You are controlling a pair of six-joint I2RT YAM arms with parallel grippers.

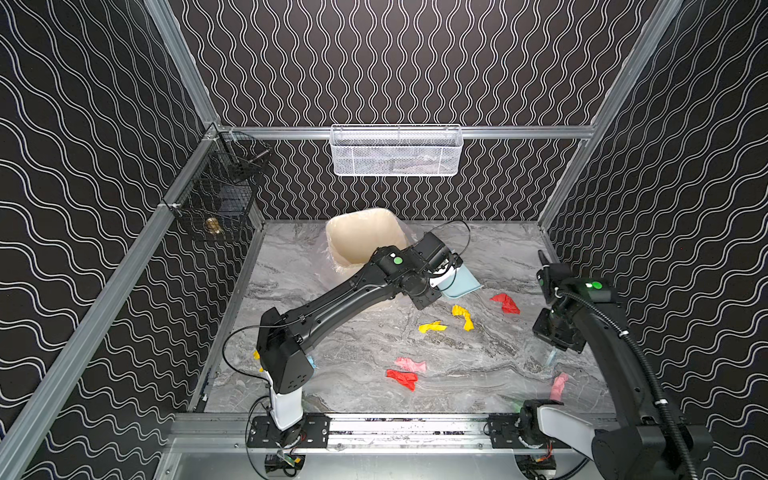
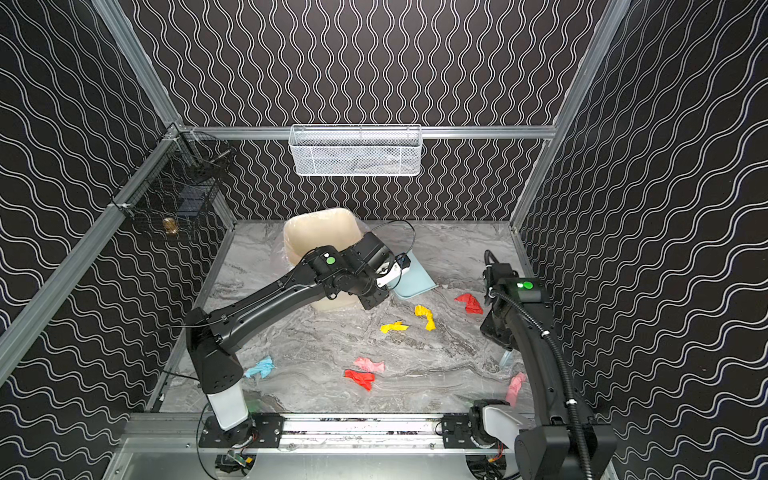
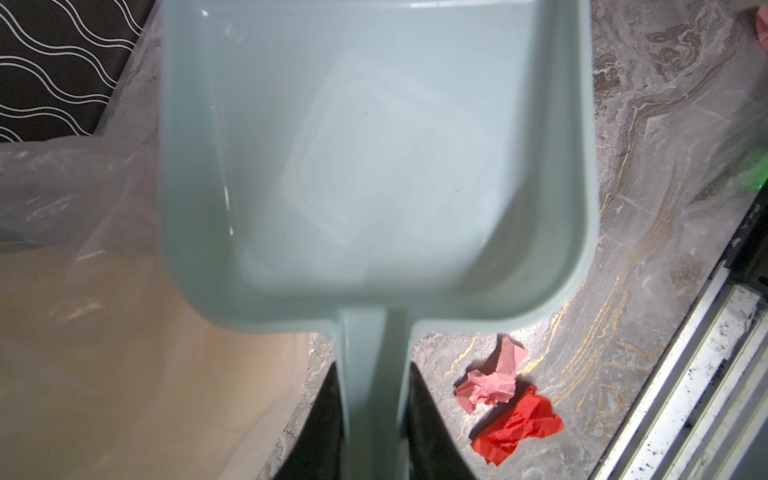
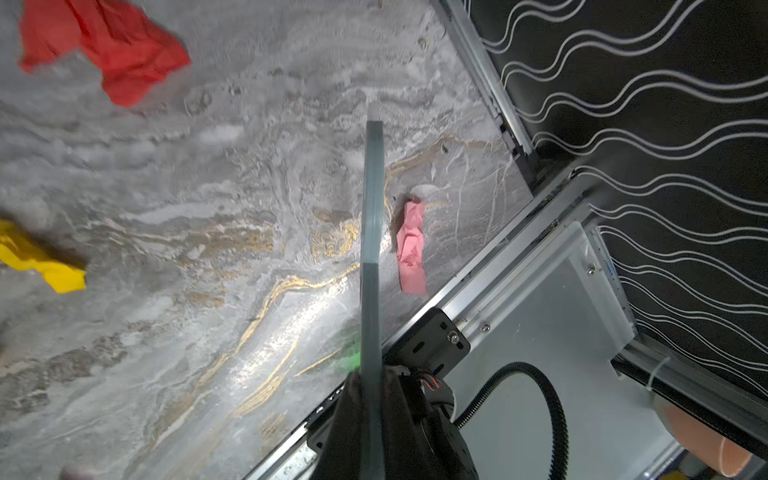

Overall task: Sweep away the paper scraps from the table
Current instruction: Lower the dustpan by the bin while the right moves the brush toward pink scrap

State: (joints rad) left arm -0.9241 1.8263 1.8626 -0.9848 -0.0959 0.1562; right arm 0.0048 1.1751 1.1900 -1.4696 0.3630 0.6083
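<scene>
Now the left end effector (image 3: 372,415) clamps the dustpan (image 3: 374,166) by the bin (image 1: 357,241); the right end effector (image 4: 370,415) clamps the hand brush (image 4: 372,208). Scattered paper scraps (image 1: 432,327) dot the open desk (image 1: 478,353), one pink scrap (image 1: 558,384) beside the front rail (image 1: 415,424).

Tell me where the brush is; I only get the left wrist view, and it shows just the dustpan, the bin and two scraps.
Observer: The right gripper is shut on the brush, over the table's right side.
Operator: Report scraps outside my view.
Observer: One yellow scrap and a second lie mid-table, near the dustpan.
Operator: Give another.
Observer: A light blue scrap lies beside the left arm.
</scene>
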